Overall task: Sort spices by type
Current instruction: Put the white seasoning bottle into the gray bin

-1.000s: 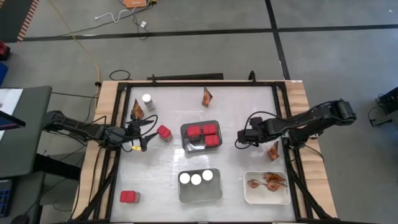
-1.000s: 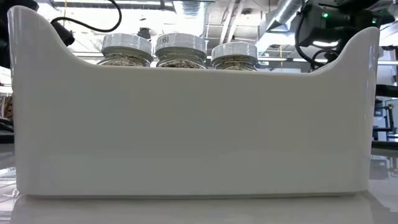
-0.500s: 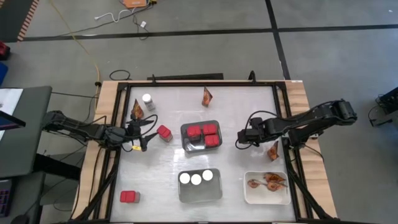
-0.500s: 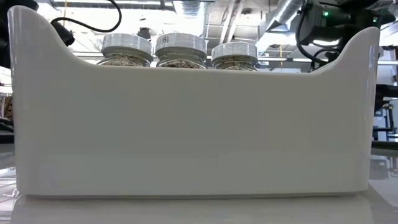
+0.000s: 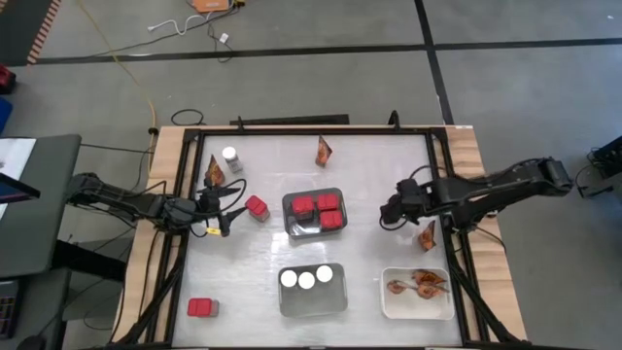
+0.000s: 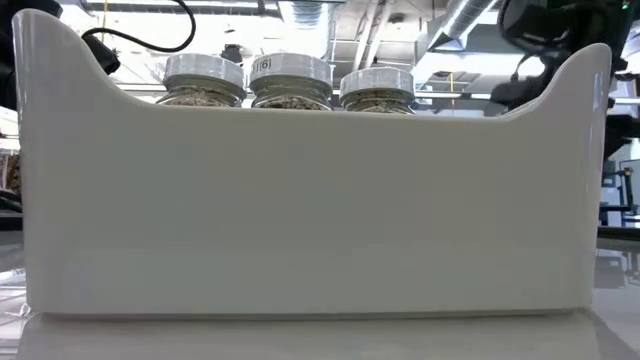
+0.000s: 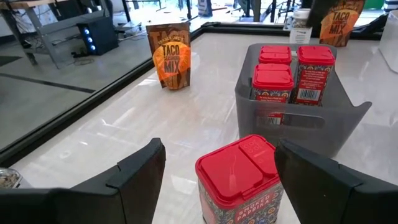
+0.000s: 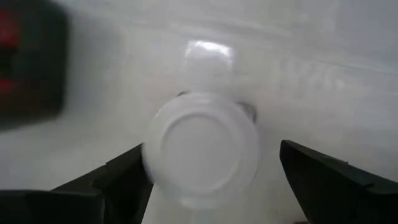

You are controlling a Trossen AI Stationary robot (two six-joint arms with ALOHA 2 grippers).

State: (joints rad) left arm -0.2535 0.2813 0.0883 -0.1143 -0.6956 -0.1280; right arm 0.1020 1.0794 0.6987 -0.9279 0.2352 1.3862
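Only the right wrist view shows a white-lidded jar [image 8: 202,149] on the table between the parted fingers of the right gripper [image 8: 208,186]; from above, the arm hides it. The left gripper [image 7: 217,180], fingers apart, is short of a red box [image 7: 241,177] labelled "SMOKED PAPRIKA". Beyond stand a "TACO MIX" packet [image 7: 169,55] and a grey tray [image 7: 298,115] of red boxes.

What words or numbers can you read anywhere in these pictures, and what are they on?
"TACO MIX": orange packet standing on the table.
"TACO MIX": second packet behind the grey tray.
"SMOKED PAPRIKA", partly cut off: nearest red container.
"(6)": middle jar lid.
Labels on the red containers in the tray: too small.
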